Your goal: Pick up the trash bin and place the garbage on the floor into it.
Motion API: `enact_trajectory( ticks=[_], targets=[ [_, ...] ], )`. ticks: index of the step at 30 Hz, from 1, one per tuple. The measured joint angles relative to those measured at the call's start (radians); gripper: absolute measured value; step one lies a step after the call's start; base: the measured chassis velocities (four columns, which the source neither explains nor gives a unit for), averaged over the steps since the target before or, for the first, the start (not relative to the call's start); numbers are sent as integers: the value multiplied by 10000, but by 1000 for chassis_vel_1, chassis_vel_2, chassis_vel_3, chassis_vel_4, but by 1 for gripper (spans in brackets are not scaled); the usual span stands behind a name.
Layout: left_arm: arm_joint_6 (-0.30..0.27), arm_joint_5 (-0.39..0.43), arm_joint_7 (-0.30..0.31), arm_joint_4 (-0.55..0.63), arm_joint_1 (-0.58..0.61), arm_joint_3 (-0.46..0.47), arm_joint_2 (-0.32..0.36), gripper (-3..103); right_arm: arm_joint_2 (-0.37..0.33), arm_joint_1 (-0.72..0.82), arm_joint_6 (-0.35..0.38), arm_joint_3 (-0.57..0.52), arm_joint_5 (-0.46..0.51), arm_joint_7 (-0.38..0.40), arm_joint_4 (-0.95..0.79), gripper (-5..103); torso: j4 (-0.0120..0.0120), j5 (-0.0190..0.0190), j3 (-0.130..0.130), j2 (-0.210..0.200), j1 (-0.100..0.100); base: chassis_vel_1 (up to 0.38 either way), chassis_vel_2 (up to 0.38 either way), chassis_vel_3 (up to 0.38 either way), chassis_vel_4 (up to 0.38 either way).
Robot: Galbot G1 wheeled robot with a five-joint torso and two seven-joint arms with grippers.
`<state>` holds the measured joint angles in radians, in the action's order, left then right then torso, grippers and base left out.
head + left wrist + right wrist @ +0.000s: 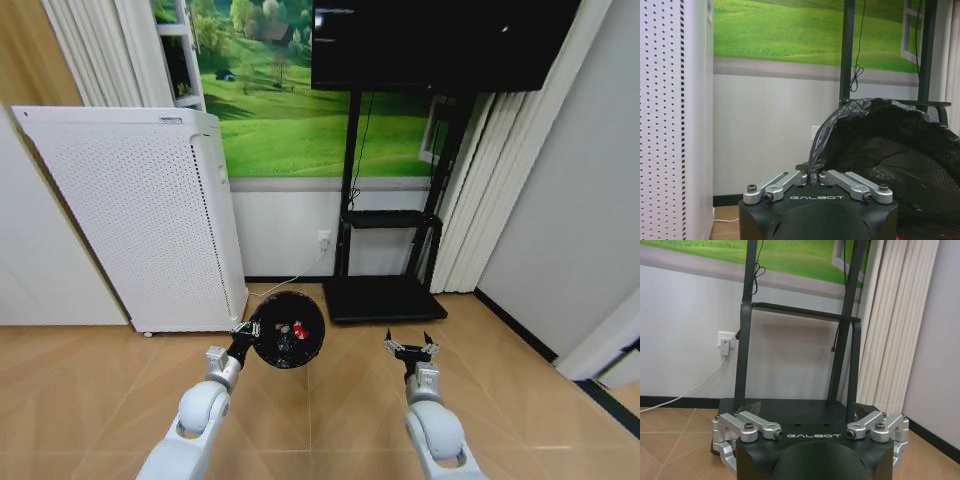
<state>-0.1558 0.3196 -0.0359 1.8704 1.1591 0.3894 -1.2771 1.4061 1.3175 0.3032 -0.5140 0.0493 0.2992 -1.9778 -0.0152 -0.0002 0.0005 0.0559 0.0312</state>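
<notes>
Trash bin point(287, 330) behind "GALBOT" lettering

Left arm: reaches forward and slightly inward from the lower left of the head view, white shell, wrist angled toward the centre.
Left gripper point(246, 331): fingers drawn together, pinched on the rim of the trash bin point(287, 329) — in the left wrist view point(813, 176) the silver linkages fold inward to meet at the bin's liner edge point(890, 145).
Right arm: extends straight ahead from the lower right, held clear of the left arm.
Right gripper point(411, 346): fingers spread wide, nothing between them — in the right wrist view point(805, 412) the linkages splay outward to both sides.
</notes>
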Motion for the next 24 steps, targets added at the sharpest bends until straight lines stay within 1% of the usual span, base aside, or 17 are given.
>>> enact_trajectory(
  ticks=[1, 3, 16, 19, 24],
  targets=[
    [0, -14, 12, 27, 26, 10, -9, 4, -2, 2, 0, 1, 4, 0, 0, 100, -4, 6, 0, 0, 0, 168, -155, -168, 157],
    [0, -19, 11, 45, 62, 17, -20, 4, -3, 13, 0, 0, 4, 0, 0, 100, -6, 3, 0, 0, 0, 148, -155, -142, 144],
    [0, -83, 28, 171, 225, 98, -63, 4, -3, 64, -27, 28, -30, -41, -28, 100, -3, 4, 1, 0, -1, 135, -137, -124, 130],
    [-6, -93, 30, 183, 239, 103, -113, 4, 5, 81, -32, 28, -46, -28, -23, 100, -7, 1, 1, 0, 0, 92, -129, -126, 104],
    [-31, -238, 186, 281, 413, 132, -234, 4, 5, 93, -166, 12, -116, -25, 85, 100, -2, 2, 0, 1, 0, 49, -48, -42, 59]
  ],
)
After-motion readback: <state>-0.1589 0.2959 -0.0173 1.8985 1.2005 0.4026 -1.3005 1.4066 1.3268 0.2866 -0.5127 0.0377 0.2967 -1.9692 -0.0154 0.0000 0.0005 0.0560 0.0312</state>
